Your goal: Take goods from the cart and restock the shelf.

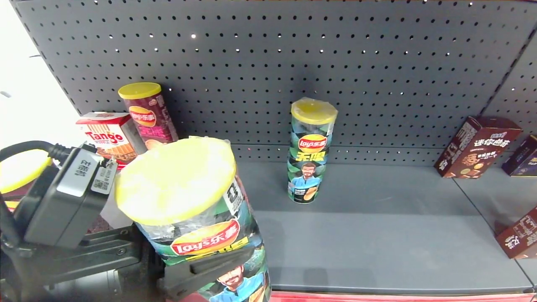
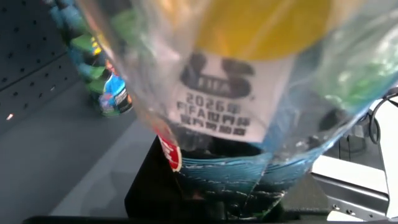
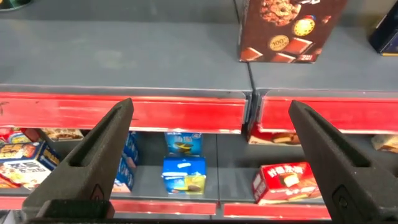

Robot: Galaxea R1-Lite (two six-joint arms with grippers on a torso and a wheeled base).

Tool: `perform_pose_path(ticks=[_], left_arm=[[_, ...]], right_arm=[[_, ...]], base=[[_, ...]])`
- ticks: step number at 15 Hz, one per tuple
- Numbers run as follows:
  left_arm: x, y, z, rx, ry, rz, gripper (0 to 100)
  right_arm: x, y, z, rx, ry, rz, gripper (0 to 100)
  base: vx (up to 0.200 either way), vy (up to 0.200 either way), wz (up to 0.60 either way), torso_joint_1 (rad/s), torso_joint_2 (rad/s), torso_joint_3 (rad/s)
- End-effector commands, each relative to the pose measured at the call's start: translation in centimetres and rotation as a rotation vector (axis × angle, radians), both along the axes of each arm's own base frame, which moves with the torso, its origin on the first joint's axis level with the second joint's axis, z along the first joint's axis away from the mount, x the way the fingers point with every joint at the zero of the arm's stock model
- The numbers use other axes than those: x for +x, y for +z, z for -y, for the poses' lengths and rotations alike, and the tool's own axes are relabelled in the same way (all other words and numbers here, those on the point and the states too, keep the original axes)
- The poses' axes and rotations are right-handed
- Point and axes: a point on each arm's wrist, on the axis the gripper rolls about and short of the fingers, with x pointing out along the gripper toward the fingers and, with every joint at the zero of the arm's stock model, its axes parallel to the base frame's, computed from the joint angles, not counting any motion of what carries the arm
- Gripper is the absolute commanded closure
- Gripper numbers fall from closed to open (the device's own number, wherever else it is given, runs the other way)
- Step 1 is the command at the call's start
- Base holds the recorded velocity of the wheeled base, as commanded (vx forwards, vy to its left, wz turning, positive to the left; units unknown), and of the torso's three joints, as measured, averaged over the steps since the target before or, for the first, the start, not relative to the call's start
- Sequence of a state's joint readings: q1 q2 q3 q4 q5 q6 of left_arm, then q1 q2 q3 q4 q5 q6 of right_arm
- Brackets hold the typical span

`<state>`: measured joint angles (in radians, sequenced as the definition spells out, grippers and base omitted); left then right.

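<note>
**Left claw (image 1: 201,266) pinching a green chips can (image 1: 205,239); right claw (image 3: 217,165) spread wide, holding nothing**

Dark fingers of the left claw press on the can's lower body, one crossing its front below the red label. The can has a yellow lid, leans slightly, and hangs over the front left part of the grey shelf (image 1: 377,235). A second green can (image 1: 311,151) stands upright farther back, near the pegboard (image 1: 293,50) and well apart from the held one. At the left rear stand a maroon can (image 1: 147,113) and a red wafer box (image 1: 110,136), just beside each other. A brown chocolate box (image 1: 478,147) stands far right. The right claw faces the shelf's red front edge (image 3: 180,112).
</note>
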<state>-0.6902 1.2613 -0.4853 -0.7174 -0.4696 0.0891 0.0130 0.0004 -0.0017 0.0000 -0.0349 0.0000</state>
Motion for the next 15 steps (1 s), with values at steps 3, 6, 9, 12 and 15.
perform_pose_path(ticks=[3, 6, 9, 12, 15], left_arm=[[0.3, -0.2, 0.2, 0.010, 0.017, -0.001, 100], [0.8, -0.3, -0.3, 0.012, 0.058, -0.007, 100], [0.9, -0.5, -0.4, 0.016, 0.063, -0.017, 100], [1.3, -0.2, -1.0, 0.004, 0.072, -0.009, 100], [1.6, -0.3, -1.5, 0.005, 0.100, -0.012, 100]], right_arm=[[0.0, 0.0, 0.0, -0.002, 0.000, 0.000, 0], [0.0, 0.0, 0.0, -0.015, 0.013, 0.000, 0], [0.0, 0.1, 0.0, -0.061, 0.009, 0.002, 0], [0.0, 0.1, 0.0, -0.060, -0.004, 0.005, 0], [2.4, 12.0, 0.0, 0.078, 0.034, 0.037, 0]], base=[[0.000, 0.000, 0.00, 0.000, 0.00, 0.000], [0.000, 0.000, 0.00, 0.000, 0.00, 0.000], [0.000, 0.000, 0.00, 0.000, 0.00, 0.000], [0.000, 0.000, 0.00, 0.000, 0.00, 0.000], [0.000, 0.000, 0.00, 0.000, 0.00, 0.000]])
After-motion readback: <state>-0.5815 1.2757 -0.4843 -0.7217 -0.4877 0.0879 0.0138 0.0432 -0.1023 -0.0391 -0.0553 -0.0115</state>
